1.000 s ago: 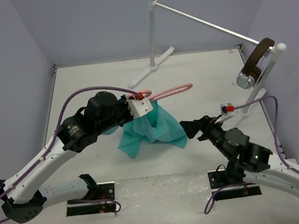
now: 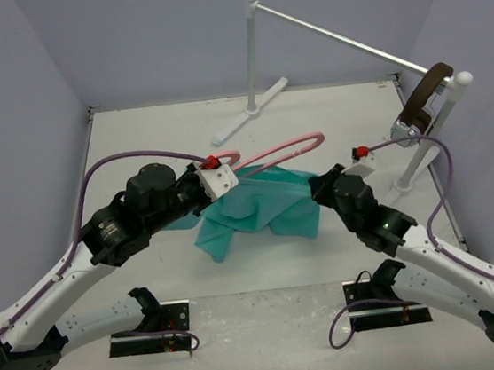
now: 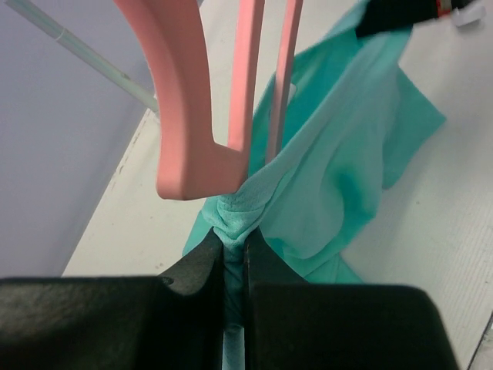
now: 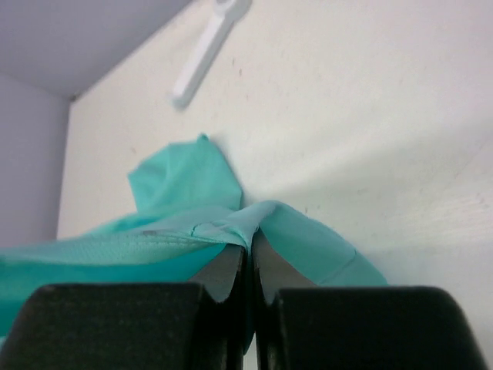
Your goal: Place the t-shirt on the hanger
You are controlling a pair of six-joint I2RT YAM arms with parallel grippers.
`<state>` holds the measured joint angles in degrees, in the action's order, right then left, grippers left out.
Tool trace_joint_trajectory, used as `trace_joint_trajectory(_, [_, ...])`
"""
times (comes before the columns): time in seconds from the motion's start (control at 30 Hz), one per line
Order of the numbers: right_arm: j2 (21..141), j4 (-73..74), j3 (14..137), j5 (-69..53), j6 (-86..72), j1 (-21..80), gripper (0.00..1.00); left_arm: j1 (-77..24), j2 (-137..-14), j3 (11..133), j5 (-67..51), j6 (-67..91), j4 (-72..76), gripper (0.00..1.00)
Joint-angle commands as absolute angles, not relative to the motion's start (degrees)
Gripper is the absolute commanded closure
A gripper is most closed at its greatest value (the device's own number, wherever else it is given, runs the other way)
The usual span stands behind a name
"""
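1. The left arm reaches from its base at the near left corner, elbow bent outward, forearm slanting in toward the middle of the table (image 2: 328, 113).
2. The left gripper (image 3: 235, 247) has its fingers nearly together, pinching a bunched fold of the t-shirt (image 2: 267, 205).
3. The hanger (image 2: 283, 151) sits right at those fingertips. Its pink hook curls beside them and its bars run away over the cloth. Whether the fingers also grip the hanger is hidden by the bunched fabric.
4. The right arm comes in from the near right, forearm angled up and left, wrist facing the left arm.
5. The right gripper (image 4: 248, 254) is closed narrow on a teal edge of the t-shirt's right side.
6. The t-shirt hangs stretched between the two grippers, its lower folds sagging onto the table at centre.
7. A white rail stand (image 2: 254, 50) stands at the far side, with headphones (image 2: 417, 112) hung on its right post.
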<state>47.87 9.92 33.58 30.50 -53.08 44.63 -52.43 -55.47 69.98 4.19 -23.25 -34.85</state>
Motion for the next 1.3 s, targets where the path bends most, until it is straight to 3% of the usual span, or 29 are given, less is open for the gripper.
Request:
trace_joint_trajectory(0.0, [39.28,16.13,36.8,25.34,-42.14,30.27,1.0,-52.03,-50.96,68.27,4.11,-25.5,-30.94,1.0])
trace_joint_trajectory(0.17, [39.27,22.0,44.38,19.55,-35.73,21.67,1.0,-52.03,-49.23,66.28,2.91,-26.54,-30.77,1.0])
trace_joint_trajectory(0.4, [37.9,26.32,54.14,16.17,-30.26,21.27,1.0,-52.03,-52.68,65.86,2.05,-27.87,-33.79,1.0])
trace_joint_trajectory(0.63, [42.39,31.86,66.41,-5.21,-22.91,21.45,1.0,-52.03,-62.22,73.33,-5.99,-28.36,-39.54,1.0])
trace_joint_trajectory(0.83, [44.91,36.9,66.66,-18.31,-21.52,21.71,0.94,-52.03,-65.66,78.72,-14.65,-29.19,-33.31,1.0])
trace_joint_trajectory(0.87, [45.68,38.07,66.87,-19.95,-21.15,21.72,0.89,-52.03,-65.41,78.78,-16.52,-29.43,-31.97,1.0])
trace_joint_trajectory(0.93, [47.41,41.39,67.7,-21.01,-20.04,21.79,0.71,-52.03,-65.47,79.4,-19.86,-29.85,-29.47,1.0])
trace_joint_trajectory(1.03, [48.31,47.06,69.85,-15.59,-18.9,21.8,0.61,-52.01,-67.05,80.78,-17.73,-30.01,-29.35,1.0])
trace_joint_trajectory(1.17, [46.65,52.71,73.21,-9.85,-18.89,21.8,0.32,-51.07,-69.19,81.58,-18.86,-31.92,-31.69,1.0])
trace_joint_trajectory(1.27, [45.27,54.75,76.36,-9.88,-18.11,21.73,0.28,-48.69,-72.06,83.07,-23.95,-32.29,-33.18,1.0])
